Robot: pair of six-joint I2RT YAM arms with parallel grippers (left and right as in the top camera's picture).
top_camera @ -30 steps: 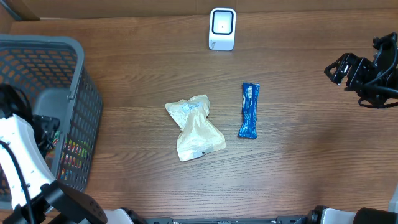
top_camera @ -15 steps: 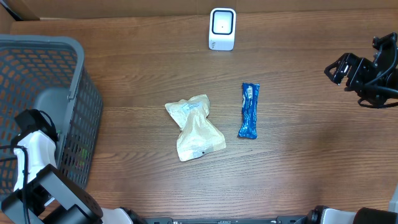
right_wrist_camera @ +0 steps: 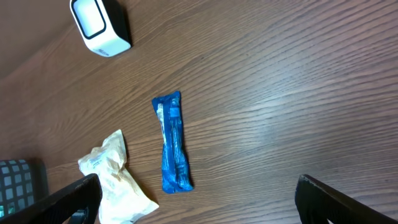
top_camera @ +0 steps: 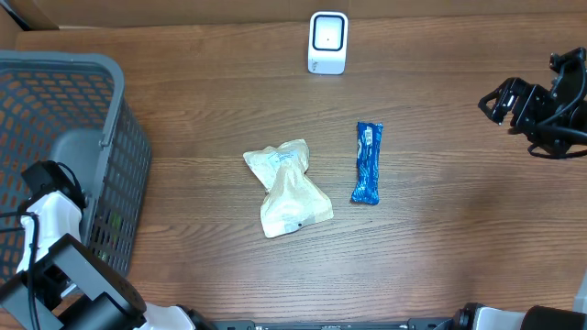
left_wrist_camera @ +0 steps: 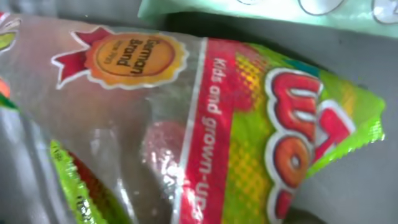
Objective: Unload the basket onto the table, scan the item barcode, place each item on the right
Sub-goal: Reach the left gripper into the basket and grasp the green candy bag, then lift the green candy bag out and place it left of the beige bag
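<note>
Deep in grey basket (top_camera: 128, 156) at table's left: L gripper, fingers out of shot, pressed together; grip on anything can't be told. Filling L wrist cam: red-green gummy bag (left_wrist_camera: 249, 124), inside basket. Far right, R gripper (top_camera: 500, 101) spread wide. Mid-table: blue bar (top_camera: 368, 163), cream pouch (top_camera: 289, 188); scanner (top_camera: 327, 42) at far edge.

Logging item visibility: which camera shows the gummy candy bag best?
Left wrist: the candy bag fills the frame and its print is legible, though no barcode shows. Overhead shows only the basket with the left arm in it; the bag cannot be made out there. Right wrist does not show it.
</note>
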